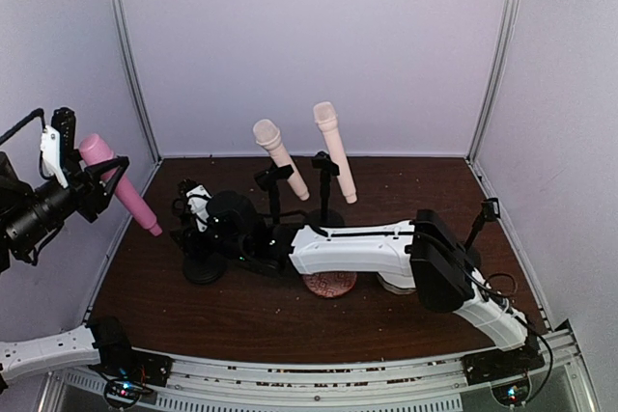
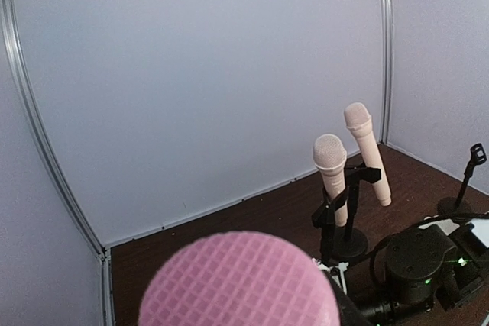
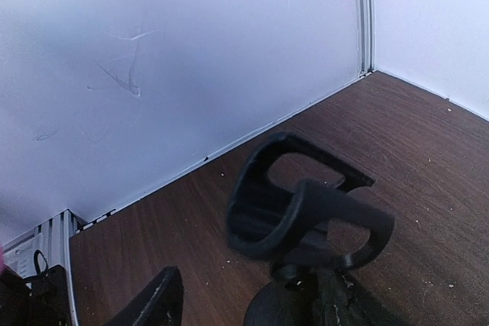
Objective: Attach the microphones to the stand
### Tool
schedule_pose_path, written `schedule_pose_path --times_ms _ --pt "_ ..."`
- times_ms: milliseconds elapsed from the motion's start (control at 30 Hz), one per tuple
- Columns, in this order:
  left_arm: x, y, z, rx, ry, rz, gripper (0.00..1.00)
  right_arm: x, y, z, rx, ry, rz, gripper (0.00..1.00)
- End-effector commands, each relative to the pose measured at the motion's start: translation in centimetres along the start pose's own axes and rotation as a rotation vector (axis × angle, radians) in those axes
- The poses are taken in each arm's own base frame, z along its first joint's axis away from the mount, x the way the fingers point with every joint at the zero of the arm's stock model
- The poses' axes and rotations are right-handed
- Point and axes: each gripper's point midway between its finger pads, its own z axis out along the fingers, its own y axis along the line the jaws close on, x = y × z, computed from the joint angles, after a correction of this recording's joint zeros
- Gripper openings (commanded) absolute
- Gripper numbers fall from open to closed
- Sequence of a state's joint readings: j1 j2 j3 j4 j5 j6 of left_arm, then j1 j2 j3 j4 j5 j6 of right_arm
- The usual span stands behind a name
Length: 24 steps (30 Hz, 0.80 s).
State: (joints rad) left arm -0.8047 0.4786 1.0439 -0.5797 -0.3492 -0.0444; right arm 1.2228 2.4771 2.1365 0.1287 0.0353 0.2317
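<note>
The pink microphone (image 1: pixel 133 205) is in the air, high and to the left of the front stand (image 1: pixel 205 272), its rounded head uppermost and its tail slanting down toward that stand. The left gripper (image 1: pixel 97 176) is clamped on its upper body just below the head. In the left wrist view the waffle-textured pink head (image 2: pixel 238 284) fills the bottom edge. The left arm (image 1: pixel 48 349) rises from its base and leaves the picture on the left; its wrist comes back in level and points right.

Two cream microphones (image 1: pixel 280 156) (image 1: pixel 335 150) sit in clips on two stands behind the front stand and to its right. Both lean head-up and tilt left.

The front stand's clip (image 3: pixel 298 211) holds nothing — a black open ring seen close in the right wrist view. The right arm (image 1: pixel 352 246) lies stretched low from the stand's right, elbow bent, and the right gripper (image 1: pixel 193 209) is at the stand's top. Its fingers are spread; the one that shows (image 3: pixel 157 303) is clear of the stand, with bare table (image 3: pixel 397 150) between them.

That makes three microphones and four stands. The fourth stand (image 1: pixel 483 219) is thin, carries nothing, and stands far to the right of the front stand. Two round dishes — one brownish-pink (image 1: pixel 328 285), one white (image 1: pixel 394 283) — lie to the front stand's right, partly under the right arm.
</note>
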Motion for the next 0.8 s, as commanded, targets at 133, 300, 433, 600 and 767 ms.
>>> schedule_pose_path --times_ms 133,300,433,600,767 --pt "-2.1 0.3 -1.3 0.016 -0.085 -0.049 0.0 1.3 -2.6 2.5 0.029 -0.017 0.046 0.55" --pt "-2.0 0.2 -1.5 0.026 -0.085 -0.051 0.0 1.0 -3.0 2.8 0.007 -0.056 0.034 0.35" --pt "-1.6 -0.1 -1.3 0.038 -0.077 -0.051 0.0 0.8 -2.1 2.5 -0.047 -0.064 -0.041 0.21" --pt "-1.8 -0.4 -1.5 0.056 -0.085 -0.044 0.0 1.2 -1.3 -0.4 -0.113 -0.035 -0.118 0.07" --pt "-2.1 -0.9 -1.5 0.086 -0.113 -0.033 0.0 1.1 -1.7 -4.5 -0.094 -0.027 -0.175 0.01"
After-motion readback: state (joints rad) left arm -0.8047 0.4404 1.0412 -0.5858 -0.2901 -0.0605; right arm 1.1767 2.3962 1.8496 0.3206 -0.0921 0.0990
